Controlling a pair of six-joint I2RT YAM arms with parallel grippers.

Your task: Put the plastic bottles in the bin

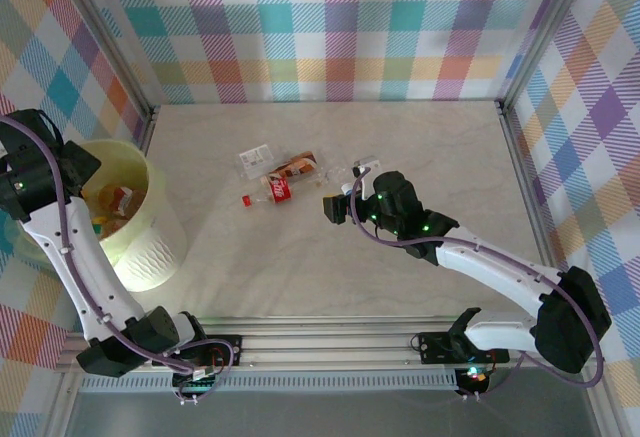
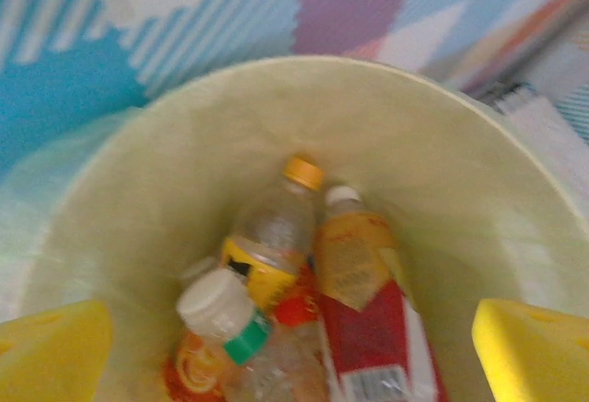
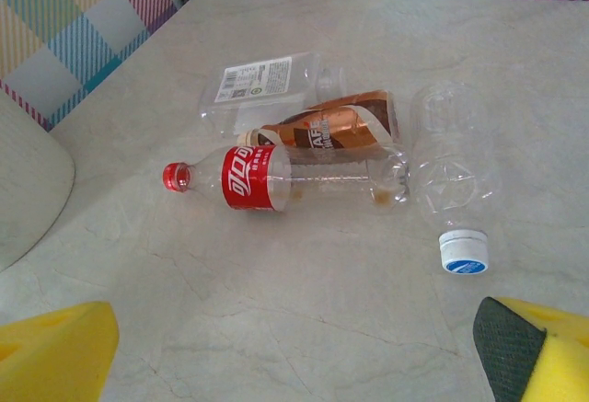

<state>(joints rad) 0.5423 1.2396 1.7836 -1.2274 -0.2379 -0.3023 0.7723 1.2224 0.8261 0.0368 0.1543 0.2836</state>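
Several plastic bottles lie heaped in the bin (image 2: 120,200): one with an orange cap (image 2: 276,232), one with a white cap and a red and orange label (image 2: 368,305), and one with a white cap over a green ring (image 2: 225,315). Four more lie on the table (image 1: 430,147), well apart from the bin. These are a red-label bottle (image 3: 276,178) with a red cap, a brown-label bottle (image 3: 327,126) touching it on the far side, a clear bottle with a white label (image 3: 267,85) behind those, and a clear bottle with a blue and white cap (image 3: 451,181) just beside them.

The bin stands at the table's left edge. The left gripper (image 2: 294,356) hangs over its mouth, yellow fingers (image 2: 55,356) spread wide and holding nothing. The right gripper (image 3: 294,356) hovers above the table near the four bottles, also spread wide and empty.
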